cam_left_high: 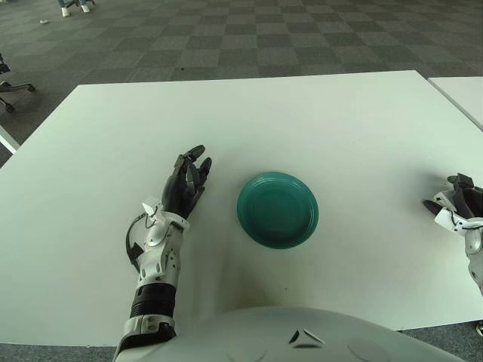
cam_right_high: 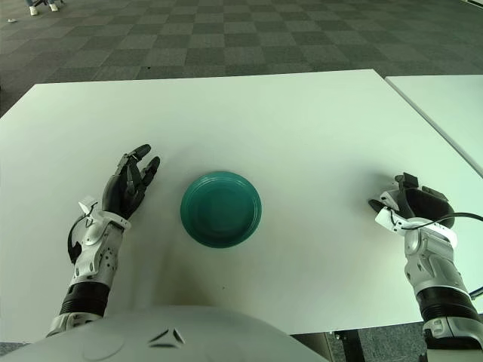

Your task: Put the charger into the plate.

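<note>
The left hand (cam_left_high: 186, 183) is stretched forward over the table (cam_left_high: 317, 121), fingers extended and holding nothing, just left of the plate (cam_left_high: 277, 210). The right hand (cam_right_high: 411, 204) shows near the right edge; whether it holds something I cannot tell. I can't make out for certain whether a charger is there.

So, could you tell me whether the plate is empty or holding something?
Empty: the green plate shows only bare inner surface. Whether there is a charger at the right hand I cannot tell.

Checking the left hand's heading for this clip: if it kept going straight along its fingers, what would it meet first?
Nothing, it seems. The left hand points up-right over bare table, its line passing left of the green plate. Whether a charger is at the right hand I cannot tell.
</note>
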